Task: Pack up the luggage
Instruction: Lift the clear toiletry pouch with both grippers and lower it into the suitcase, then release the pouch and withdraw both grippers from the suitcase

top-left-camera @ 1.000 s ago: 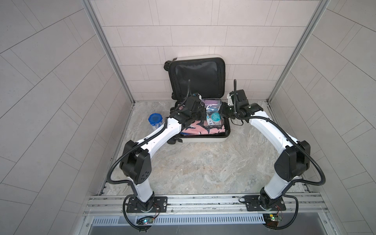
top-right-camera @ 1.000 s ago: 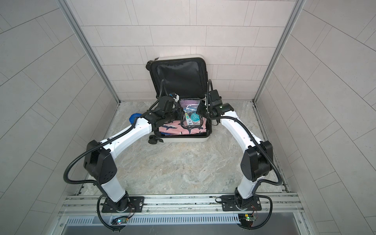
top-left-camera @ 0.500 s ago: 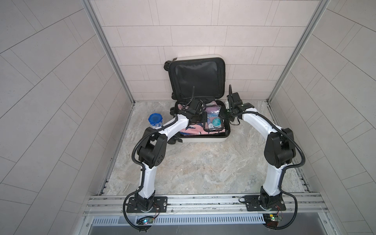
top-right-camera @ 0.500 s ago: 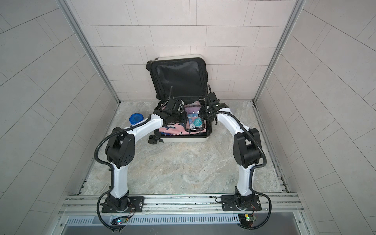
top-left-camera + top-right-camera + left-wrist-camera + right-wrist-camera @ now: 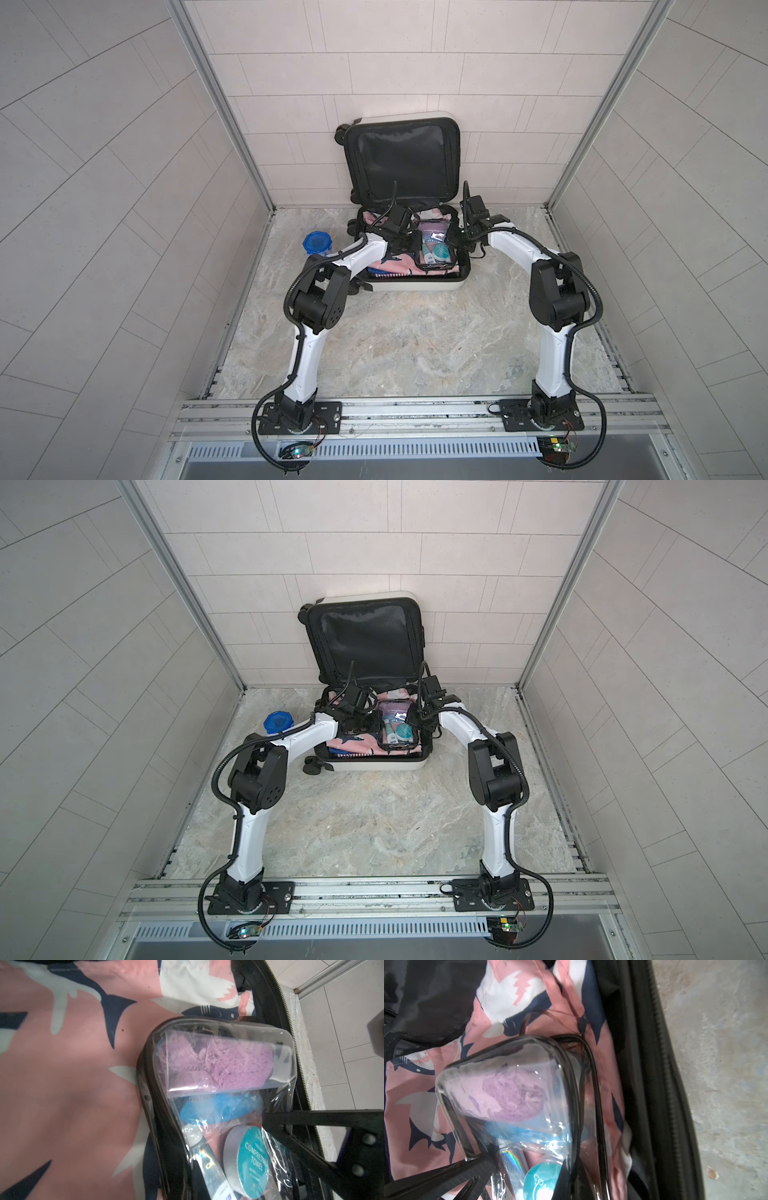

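Clear plastic is the trouble here. Your left claw (image 5: 409,246) and right claw (image 5: 460,242) are both pressed together, and the creased film at their tips suggests each is nipping an edge of the pouch (image 5: 397,729). Pull either arm away before it lets go and you are likely to drag the pouch out or tear the film.

The pouch lies on the pink shark-print cloth (image 5: 72,1084) at the right side of the suitcase (image 5: 415,286), hard by the zip band. If it rides over that band, I'd expect the lid (image 5: 401,166) to jam on it.

The suitcase sits at the back of the floor (image 5: 395,340), with its lid leaning open on the rear wall (image 5: 395,83). A bump from a wrist could bring the lid down on your arms. Mind the blue-lidded jar (image 5: 316,243) near your left arm.

The floor is marbled grey-beige stone. Pale tiled walls close three sides, and the arms bolt to a metal rail (image 5: 415,411) in front.
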